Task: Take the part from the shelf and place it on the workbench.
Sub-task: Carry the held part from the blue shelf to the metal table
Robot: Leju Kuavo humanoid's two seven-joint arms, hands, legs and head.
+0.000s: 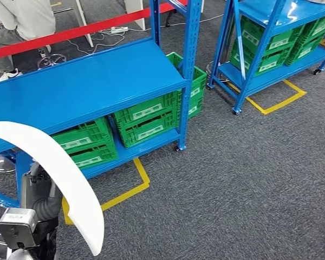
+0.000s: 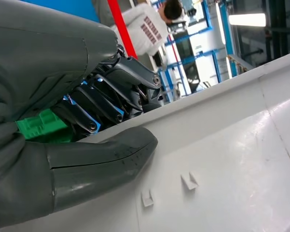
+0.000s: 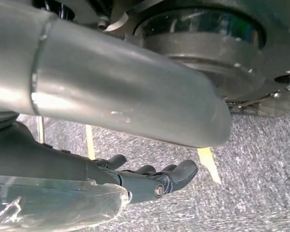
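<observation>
The part (image 1: 66,168) is a long, curved white panel, and it arcs from the left edge down toward the bottom of the head view. My left hand (image 1: 38,189) grips it from below at lower left. Up close in the left wrist view, the left hand (image 2: 99,121) has its thumb pressed along the inner face of the white part (image 2: 227,159), with the dark fingers wrapped over the part's edge. My right hand (image 3: 143,183) hangs over grey carpet with its fingers stretched out and nothing in them.
A blue shelf (image 1: 91,81) stands ahead at left with green crates (image 1: 144,116) on its low tier. A second blue shelf (image 1: 271,67) with crates is at the back right. Yellow tape (image 1: 128,192) marks the carpet. A person (image 1: 21,16) sits behind a red barrier (image 1: 71,33).
</observation>
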